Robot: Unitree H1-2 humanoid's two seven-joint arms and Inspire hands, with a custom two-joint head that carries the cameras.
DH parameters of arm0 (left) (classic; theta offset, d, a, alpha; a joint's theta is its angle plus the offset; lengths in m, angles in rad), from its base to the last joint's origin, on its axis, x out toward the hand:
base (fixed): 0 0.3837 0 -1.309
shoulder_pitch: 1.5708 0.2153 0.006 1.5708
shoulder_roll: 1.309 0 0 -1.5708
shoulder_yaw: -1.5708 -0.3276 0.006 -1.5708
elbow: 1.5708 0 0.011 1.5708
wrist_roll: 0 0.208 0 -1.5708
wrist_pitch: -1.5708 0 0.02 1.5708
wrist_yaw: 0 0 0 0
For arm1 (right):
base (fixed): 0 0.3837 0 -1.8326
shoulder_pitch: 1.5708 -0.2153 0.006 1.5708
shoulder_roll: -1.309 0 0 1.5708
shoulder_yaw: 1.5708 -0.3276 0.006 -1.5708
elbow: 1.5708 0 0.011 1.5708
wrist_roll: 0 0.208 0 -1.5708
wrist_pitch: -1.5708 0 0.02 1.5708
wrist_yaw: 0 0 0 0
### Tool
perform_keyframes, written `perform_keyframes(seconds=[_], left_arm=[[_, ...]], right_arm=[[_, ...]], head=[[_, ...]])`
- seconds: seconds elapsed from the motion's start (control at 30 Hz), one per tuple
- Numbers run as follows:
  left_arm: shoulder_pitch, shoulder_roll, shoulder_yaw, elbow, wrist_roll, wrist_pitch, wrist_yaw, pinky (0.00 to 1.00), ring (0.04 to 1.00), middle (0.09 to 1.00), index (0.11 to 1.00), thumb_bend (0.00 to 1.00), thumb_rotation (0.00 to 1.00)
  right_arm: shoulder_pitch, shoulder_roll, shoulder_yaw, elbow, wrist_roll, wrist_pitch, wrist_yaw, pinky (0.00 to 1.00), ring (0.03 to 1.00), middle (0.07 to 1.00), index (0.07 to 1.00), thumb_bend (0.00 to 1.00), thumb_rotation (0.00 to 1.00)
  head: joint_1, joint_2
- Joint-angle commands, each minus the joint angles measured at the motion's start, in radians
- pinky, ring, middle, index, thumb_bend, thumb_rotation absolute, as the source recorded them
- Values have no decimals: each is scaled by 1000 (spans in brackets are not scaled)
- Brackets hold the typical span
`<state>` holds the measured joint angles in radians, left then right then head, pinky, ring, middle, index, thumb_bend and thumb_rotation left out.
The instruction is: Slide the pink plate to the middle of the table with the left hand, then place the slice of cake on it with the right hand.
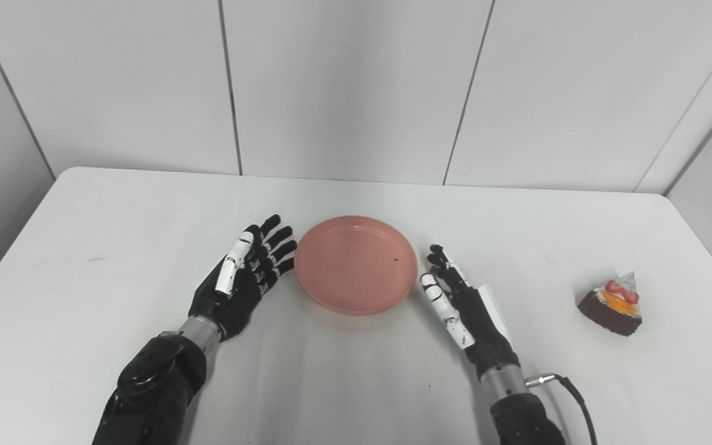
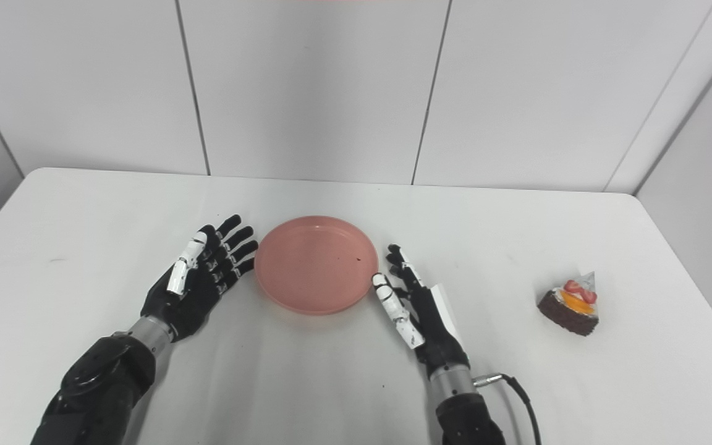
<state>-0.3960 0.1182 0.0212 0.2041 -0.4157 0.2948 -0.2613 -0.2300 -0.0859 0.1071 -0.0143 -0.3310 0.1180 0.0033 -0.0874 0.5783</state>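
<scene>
The pink plate point(image 1: 356, 264) lies flat near the middle of the white table point(image 1: 115, 247). My left hand point(image 1: 245, 275) is open, palm up, just left of the plate with its fingertips close to the rim. My right hand point(image 1: 461, 303) is open just right of the plate, fingers pointing away from me, close to the rim. The slice of chocolate cake point(image 1: 614, 303), topped with fruit and cream, stands on the table far to the right, well apart from my right hand. The plate holds nothing.
White wall panels stand behind the table's far edge. The table's right edge runs to the right of the cake. A black cable point(image 1: 569, 386) loops from my right wrist.
</scene>
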Motion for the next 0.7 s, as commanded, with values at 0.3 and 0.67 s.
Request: perform_keyframes(seconds=[0.3,0.67], left_arm=[[40,17,-12,59,22,68,-15,870,928,944,937,396,1000],[37,29,1,110,12,49,-81,899,941,958,954,406,985]], right_arm=[[-70,-74,-48,-170,-136,-4,-65,839,897,914,908,574,1000],[-101,-187,-103,-327,-250,-47,-86,803,882,914,934,608,971]], head=[[-62,-7],[-132,-26]])
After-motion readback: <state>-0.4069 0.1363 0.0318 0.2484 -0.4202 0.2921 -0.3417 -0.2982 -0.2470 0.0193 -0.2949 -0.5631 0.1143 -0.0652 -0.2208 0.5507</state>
